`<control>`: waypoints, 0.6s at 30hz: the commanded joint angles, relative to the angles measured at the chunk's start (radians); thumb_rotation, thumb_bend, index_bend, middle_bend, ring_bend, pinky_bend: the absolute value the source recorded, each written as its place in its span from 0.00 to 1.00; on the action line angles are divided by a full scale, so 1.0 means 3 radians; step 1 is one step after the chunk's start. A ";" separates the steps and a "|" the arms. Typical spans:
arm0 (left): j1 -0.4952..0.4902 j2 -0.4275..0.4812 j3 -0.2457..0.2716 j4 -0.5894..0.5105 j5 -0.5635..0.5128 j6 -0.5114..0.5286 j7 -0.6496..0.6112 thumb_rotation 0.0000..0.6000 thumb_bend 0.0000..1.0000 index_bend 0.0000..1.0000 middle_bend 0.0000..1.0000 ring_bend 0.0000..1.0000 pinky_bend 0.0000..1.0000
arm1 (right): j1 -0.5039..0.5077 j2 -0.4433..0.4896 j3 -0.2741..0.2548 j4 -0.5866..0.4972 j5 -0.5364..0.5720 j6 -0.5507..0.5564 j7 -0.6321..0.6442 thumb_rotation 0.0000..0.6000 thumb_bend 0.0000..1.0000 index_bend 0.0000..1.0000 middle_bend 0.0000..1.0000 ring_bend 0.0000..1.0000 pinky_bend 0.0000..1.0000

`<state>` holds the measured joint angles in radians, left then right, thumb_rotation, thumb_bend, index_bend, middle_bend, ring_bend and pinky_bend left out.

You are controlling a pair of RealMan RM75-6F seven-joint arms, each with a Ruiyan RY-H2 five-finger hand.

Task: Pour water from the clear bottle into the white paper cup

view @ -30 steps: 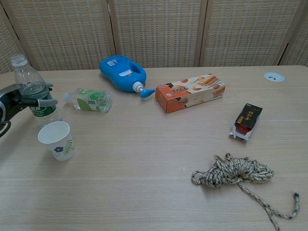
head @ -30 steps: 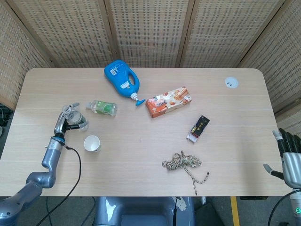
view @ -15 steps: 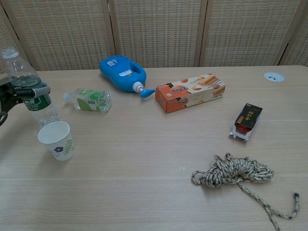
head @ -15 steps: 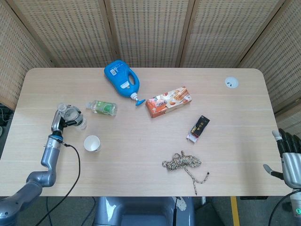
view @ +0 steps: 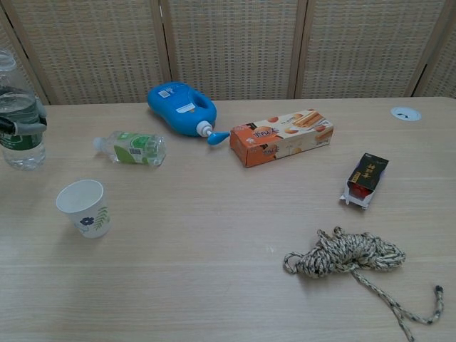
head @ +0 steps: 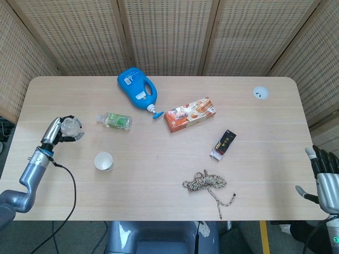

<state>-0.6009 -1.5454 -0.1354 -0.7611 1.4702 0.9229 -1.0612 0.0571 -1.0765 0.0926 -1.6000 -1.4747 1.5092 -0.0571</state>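
Left hand (head: 59, 130) grasps the upright clear bottle (view: 17, 128), away from the paper cup (view: 85, 207).
Bottle's green label is unreadable; right hand (head: 327, 177) hangs with fingers released.

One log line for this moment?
left hand: holds clear bottle upright | paper cup: apart | right hand: idle, open

Robot test station: a light wood bench (head: 159, 185) enclosed by woven screen panels (head: 164, 37), with assorted household items laid out.
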 commanded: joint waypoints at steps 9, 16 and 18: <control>0.0191 0.0579 0.0458 -0.0385 0.0278 0.0015 0.0642 1.00 0.47 0.68 0.58 0.33 0.39 | -0.0041 -0.0008 -0.0028 -0.0052 -0.0085 0.0107 -0.0085 1.00 0.00 0.00 0.00 0.00 0.00; 0.0192 0.0552 0.0649 -0.0353 0.0369 -0.0123 0.1026 1.00 0.47 0.68 0.54 0.33 0.39 | -0.0046 -0.0023 -0.0031 -0.0066 -0.0080 0.0112 -0.0147 1.00 0.00 0.00 0.00 0.00 0.00; 0.0173 0.0545 0.0664 -0.0359 0.0369 -0.0166 0.1118 1.00 0.47 0.68 0.54 0.33 0.39 | -0.0048 -0.0023 -0.0028 -0.0067 -0.0074 0.0114 -0.0146 1.00 0.00 0.00 0.00 0.00 0.00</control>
<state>-0.5452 -1.3783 0.0544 -0.8681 1.5771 0.8876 -0.7474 0.0428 -1.0833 0.0840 -1.6198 -1.4970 1.5431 -0.1013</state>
